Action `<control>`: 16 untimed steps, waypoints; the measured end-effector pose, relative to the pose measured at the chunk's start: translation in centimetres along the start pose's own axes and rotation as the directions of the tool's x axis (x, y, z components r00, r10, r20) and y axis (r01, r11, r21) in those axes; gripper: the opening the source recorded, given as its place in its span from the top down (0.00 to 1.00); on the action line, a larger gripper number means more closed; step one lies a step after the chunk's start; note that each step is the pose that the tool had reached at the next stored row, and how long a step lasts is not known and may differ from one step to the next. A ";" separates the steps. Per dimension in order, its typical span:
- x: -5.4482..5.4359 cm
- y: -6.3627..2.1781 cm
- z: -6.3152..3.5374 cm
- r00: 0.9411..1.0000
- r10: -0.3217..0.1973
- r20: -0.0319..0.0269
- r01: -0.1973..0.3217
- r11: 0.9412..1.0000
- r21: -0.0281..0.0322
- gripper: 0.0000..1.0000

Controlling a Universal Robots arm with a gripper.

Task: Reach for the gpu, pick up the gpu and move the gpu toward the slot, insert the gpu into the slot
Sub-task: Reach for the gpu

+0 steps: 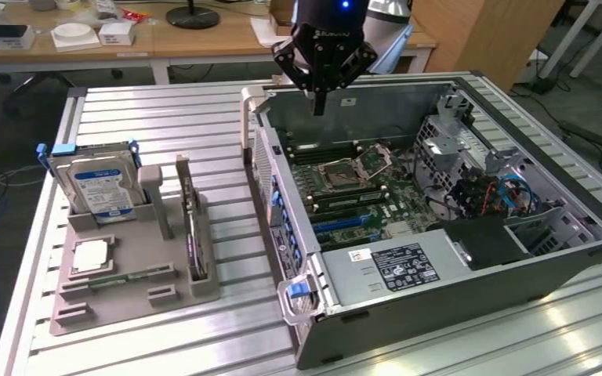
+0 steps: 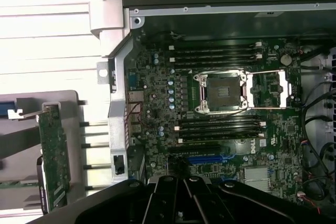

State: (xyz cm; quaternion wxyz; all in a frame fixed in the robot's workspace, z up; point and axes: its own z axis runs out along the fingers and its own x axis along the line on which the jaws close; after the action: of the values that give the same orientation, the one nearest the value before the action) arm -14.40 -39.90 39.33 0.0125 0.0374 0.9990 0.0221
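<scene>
The gpu (image 1: 192, 229), a thin dark circuit card, stands on its long edge in a moulded gray holder (image 1: 123, 294). Its long axis runs from the far side of the table toward the near side, beside a blue-labelled silver hard drive (image 1: 100, 188). The black gripper (image 1: 319, 102) hangs empty over the motherboard in the open metal computer case (image 1: 469, 294), fingers pressed together. The blue slot (image 1: 341, 224) sits on the green motherboard (image 1: 385, 188). The table (image 1: 165, 117) is ribbed aluminium, with wooden desks (image 1: 175, 43) behind.
</scene>
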 end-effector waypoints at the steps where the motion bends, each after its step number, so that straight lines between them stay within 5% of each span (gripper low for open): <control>1: 0.1 -0.01 0.00 1.000 0.000 0.000 0.000 1.000 0.000 0.90; 16: 1.4 -0.12 -0.04 1.000 0.000 0.000 0.000 1.000 0.000 0.90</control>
State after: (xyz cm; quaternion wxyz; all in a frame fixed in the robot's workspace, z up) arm -15.79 -39.91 39.33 0.0125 0.0374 0.9990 0.0221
